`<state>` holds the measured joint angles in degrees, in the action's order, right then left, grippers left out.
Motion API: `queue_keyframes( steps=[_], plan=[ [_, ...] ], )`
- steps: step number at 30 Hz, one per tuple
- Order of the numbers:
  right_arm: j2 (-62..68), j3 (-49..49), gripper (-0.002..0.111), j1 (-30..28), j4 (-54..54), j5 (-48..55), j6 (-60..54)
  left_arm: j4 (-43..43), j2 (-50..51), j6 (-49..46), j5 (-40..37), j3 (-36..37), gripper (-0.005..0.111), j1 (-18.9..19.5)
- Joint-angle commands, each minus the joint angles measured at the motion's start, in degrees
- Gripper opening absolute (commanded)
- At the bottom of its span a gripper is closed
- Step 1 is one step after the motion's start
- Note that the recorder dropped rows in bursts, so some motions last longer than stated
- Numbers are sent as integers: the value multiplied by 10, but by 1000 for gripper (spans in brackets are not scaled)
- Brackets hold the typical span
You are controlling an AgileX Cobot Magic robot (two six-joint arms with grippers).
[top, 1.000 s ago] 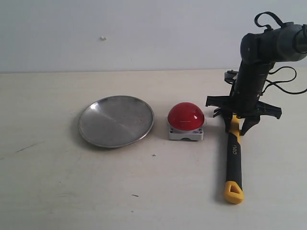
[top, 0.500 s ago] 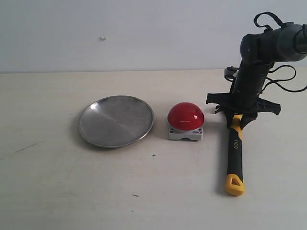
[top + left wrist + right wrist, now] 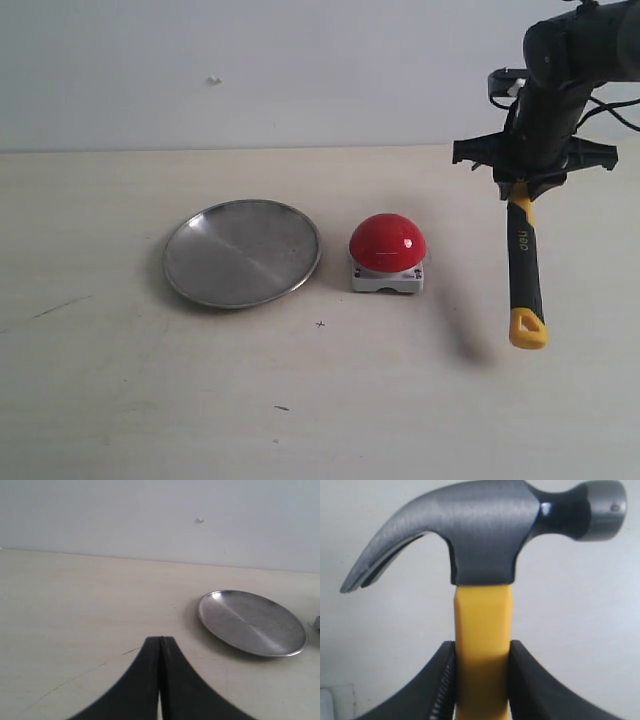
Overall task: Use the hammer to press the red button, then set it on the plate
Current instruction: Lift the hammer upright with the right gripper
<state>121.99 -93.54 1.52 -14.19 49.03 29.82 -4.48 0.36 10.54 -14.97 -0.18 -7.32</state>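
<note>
Just one hammer [image 3: 523,265], one red button [image 3: 387,243], one plate [image 3: 242,252]: right claw [image 3: 520,188] pinches the hammer's yellow neck, hanging clear of the counter [image 3: 150,380] beside the button; left claw [image 3: 160,645] pressed together.

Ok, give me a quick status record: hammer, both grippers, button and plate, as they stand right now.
hammer: hanging handle-down, clear of the table, right of the red button in the exterior view
right gripper: shut on the hammer's yellow neck, just below the head
left gripper: shut, holding nothing
red button: on the table between plate and hammer, nothing touching it
plate: empty
stage: hammer beside the button, not above it
</note>
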Motion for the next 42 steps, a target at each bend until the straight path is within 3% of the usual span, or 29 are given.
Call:
queue_keyframes(
  steps=[1,12,21,24,27,36,38,42],
  plan=[
    [-55,-5,0,8,-3,-6,-16,3,-4,-3,3,2,0,-1],
    [-211,38,0,97,-12,-30,-29,3,-4,-4,3,2,0,0],
    [-401,223,0,141,-13,-146,-10,3,-4,-4,3,2,0,0],
    [-468,288,0,145,-7,-186,-12,-5,-4,-20,57,2,0,0],
    [-520,330,0,145,1,-199,-15,45,-4,76,122,2,0,0],
    [-628,425,0,145,-1,-252,-53,48,-4,274,277,2,0,0],
    [-639,442,0,145,2,-276,-53,10,-4,334,310,2,0,0],
    [-644,457,0,145,25,-307,-49,-220,34,544,392,-21,0,0]
  ],
)
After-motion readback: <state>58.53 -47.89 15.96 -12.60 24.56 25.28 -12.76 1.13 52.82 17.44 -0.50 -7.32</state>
